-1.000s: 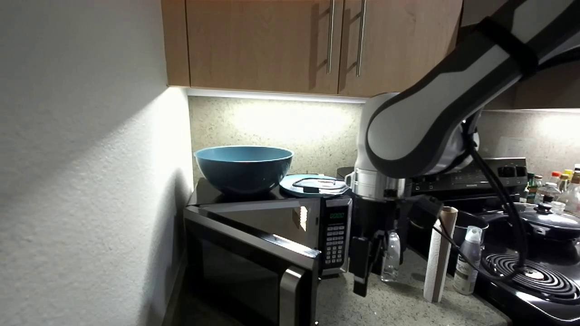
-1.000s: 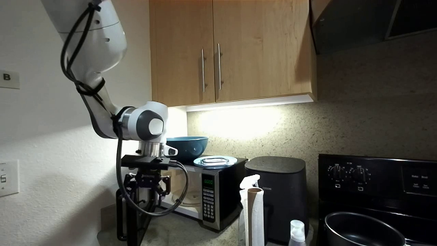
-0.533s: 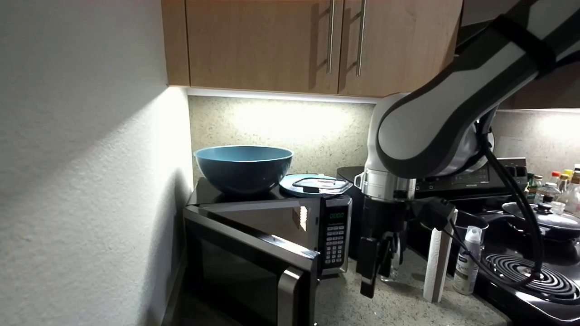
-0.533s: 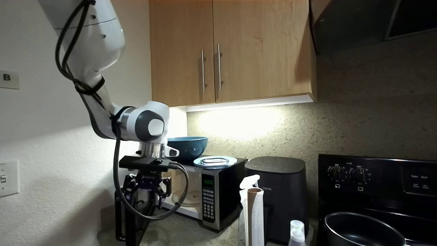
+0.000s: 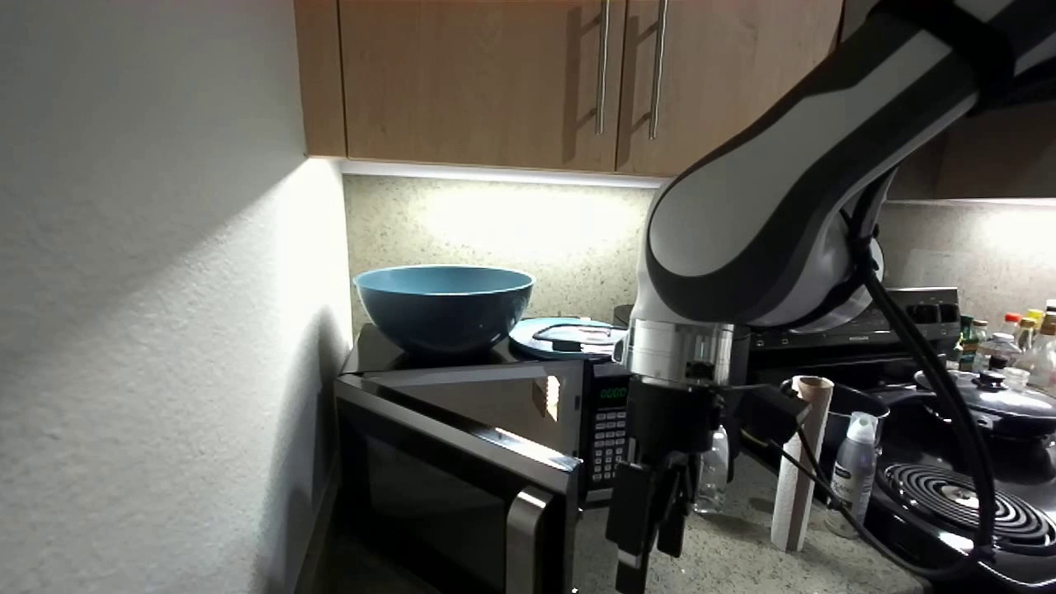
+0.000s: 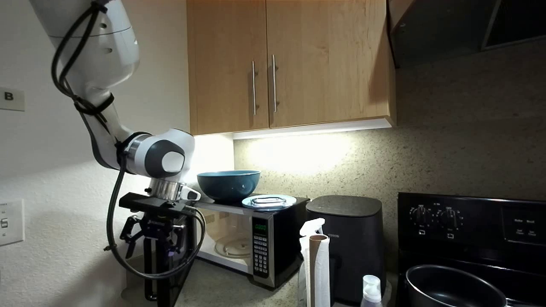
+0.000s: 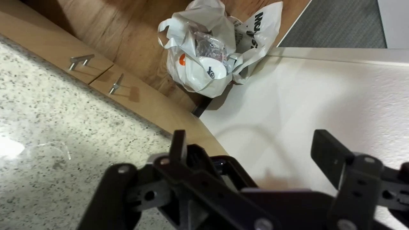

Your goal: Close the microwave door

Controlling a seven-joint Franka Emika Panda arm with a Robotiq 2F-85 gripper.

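The microwave point(image 5: 606, 437) stands on the counter with its black button panel at right; it also shows in an exterior view point(image 6: 283, 243). The microwave door point(image 5: 437, 503) stands wide open, its silver handle point(image 5: 526, 536) facing outward. It is seen nearly edge-on in an exterior view point(image 6: 164, 281). My gripper point(image 5: 652, 553) points down just right of the door's free edge, with a strip of counter showing between them. In an exterior view the gripper point(image 6: 151, 247) overlaps the door. In the wrist view the gripper point(image 7: 250, 143) is wide open and empty; the door's dark handle point(image 7: 238, 174) shows below the fingers.
A blue bowl point(image 5: 445, 309) and a plate point(image 5: 536, 334) sit on the microwave. A clear bottle point(image 5: 712, 474), paper towel roll point(image 5: 800, 470), spray can point(image 5: 854, 474) and black air fryer point(image 6: 345, 247) stand to the right. A white bag point(image 7: 198, 64) lies on the floor.
My gripper first shifts slightly away from the door, then comes back closer to it, turned, towards the front. The microwave door has not visibly moved.
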